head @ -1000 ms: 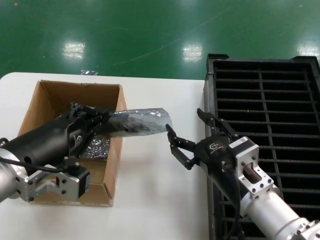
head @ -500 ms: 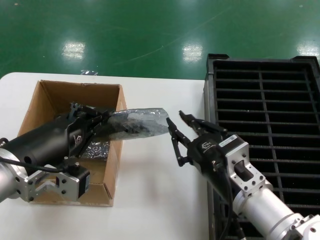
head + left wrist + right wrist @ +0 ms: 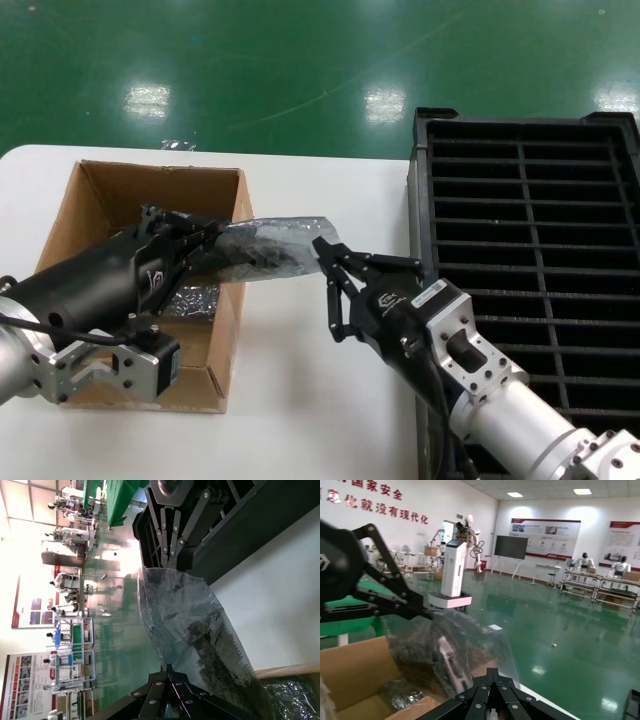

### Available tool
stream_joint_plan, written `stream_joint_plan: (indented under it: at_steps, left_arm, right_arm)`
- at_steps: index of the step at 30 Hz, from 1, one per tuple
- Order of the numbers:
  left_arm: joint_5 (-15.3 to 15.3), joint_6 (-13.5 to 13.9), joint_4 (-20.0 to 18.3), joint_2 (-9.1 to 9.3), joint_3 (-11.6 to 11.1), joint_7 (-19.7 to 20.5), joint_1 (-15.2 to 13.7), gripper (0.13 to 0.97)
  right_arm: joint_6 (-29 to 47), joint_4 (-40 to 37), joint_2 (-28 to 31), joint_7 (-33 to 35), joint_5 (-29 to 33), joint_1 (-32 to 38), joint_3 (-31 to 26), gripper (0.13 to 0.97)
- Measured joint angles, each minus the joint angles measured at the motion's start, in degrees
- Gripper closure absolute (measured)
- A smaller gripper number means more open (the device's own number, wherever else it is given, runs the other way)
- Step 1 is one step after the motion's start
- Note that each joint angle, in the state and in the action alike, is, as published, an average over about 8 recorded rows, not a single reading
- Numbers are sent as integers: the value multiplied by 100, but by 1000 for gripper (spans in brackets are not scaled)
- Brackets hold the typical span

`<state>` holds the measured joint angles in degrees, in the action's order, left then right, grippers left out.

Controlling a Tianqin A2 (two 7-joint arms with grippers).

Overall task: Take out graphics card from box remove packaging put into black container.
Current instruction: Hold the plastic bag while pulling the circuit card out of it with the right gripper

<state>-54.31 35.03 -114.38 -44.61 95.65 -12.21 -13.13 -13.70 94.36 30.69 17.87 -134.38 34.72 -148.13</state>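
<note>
Silver packaging (image 3: 275, 245), card inside, pinched shut by left gripper (image 3: 200, 238) over box (image 3: 100, 200); right gripper (image 3: 335, 270) closed on its end—your pull may tear it.

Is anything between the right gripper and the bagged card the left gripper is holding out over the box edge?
Nothing visible. The right gripper sits at the free end of the packaging, which the left gripper holds over the box wall; only bare table lies below.
</note>
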Motion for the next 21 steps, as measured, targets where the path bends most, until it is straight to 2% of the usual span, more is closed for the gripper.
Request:
stream_joint_plan:
  at_steps: [10,21]
  left_arm:
    - [0,0,0,0,0,0,0,958]
    - [0,0,0,0,0,0,0,958]
  right_arm:
    - [550,-309,66,-197,214,328,-193,960]
    - [2409,-1447,26,-961,1086,1033,98,961]
